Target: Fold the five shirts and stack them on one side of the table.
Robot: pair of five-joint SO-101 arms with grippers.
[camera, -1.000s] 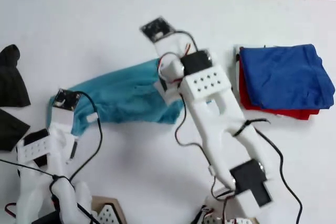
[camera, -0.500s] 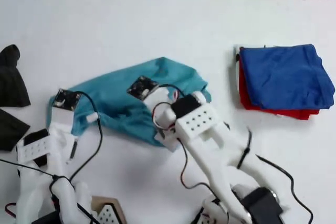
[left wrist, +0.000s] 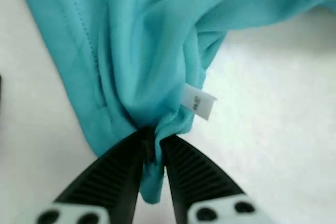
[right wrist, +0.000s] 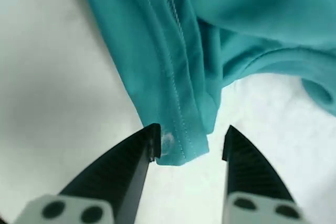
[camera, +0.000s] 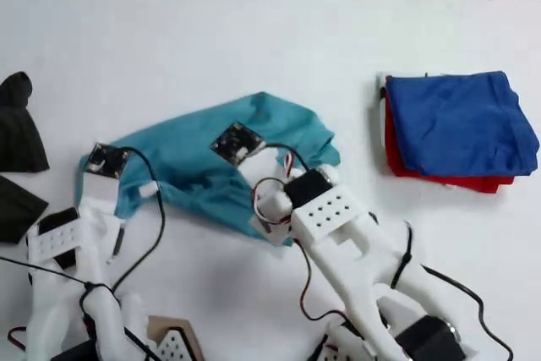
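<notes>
High view: one teal shirt (camera: 190, 154), at least three folded shirts (camera: 461, 120) stacked; left claw (left wrist: 152, 142) pinches it, right claw (right wrist: 191, 135) gapes.

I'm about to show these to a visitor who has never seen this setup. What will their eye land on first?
Most likely the crumpled teal shirt in the middle of the table, its left end pinched in the left gripper while the right gripper stands open at its hem. Next, the folded blue shirt lying on a red shirt at the table's right side.
</notes>
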